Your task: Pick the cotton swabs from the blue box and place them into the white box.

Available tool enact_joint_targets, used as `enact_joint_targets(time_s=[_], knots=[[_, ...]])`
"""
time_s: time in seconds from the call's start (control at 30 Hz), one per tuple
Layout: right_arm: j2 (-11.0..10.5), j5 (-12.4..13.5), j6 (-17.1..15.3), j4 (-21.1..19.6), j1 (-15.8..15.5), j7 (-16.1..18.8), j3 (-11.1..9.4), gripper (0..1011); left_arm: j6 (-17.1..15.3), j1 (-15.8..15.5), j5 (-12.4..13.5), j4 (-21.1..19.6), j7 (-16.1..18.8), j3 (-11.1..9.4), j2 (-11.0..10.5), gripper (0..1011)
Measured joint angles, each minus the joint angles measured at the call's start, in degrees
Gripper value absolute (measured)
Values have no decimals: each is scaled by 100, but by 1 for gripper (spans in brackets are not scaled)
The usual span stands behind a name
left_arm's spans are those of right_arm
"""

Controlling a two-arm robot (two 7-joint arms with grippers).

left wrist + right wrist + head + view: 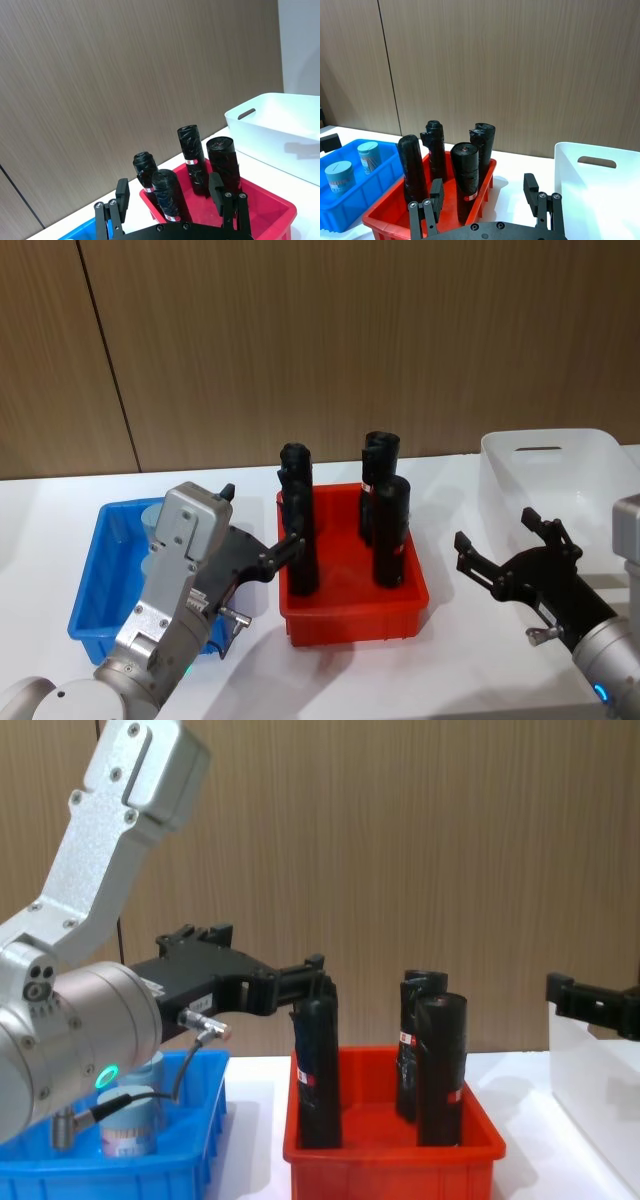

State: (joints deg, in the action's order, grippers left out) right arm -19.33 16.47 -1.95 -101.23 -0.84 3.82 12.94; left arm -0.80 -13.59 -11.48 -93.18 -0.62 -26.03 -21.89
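Hanging between the blue box [92, 585] and the red bin [352, 625], the left tool [260, 520] is spread wide and holds nothing. 2 jars of cotton swabs [369, 156] stand in the blue box. The right tool [495, 530], equally wide and empty, hovers beside the white box [600, 455].

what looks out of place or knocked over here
Nothing stands out. The cotton swabs stand upright in the blue box, the black rolls stand in the red bin, and the left gripper and right gripper hover open and empty.
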Motion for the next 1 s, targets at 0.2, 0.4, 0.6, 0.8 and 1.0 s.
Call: enact_joint_targets(time_s=[0.2,0.4,0.6,0.8,1.0], knots=[[0,0,0,0,0,0,0,1002,0,0,0,0,0,0,0,1004],[0,0,0,0,0,0,0,1002,0,0,0,0,0,0,0,1004],[0,0,0,0,0,0,0,1002,0,0,0,0,0,0,0,1004],[0,0,0,0,0,0,0,1002,0,0,0,0,0,0,0,1004],[0,0,0,0,0,0,0,1002,0,0,0,0,0,0,0,1004]])
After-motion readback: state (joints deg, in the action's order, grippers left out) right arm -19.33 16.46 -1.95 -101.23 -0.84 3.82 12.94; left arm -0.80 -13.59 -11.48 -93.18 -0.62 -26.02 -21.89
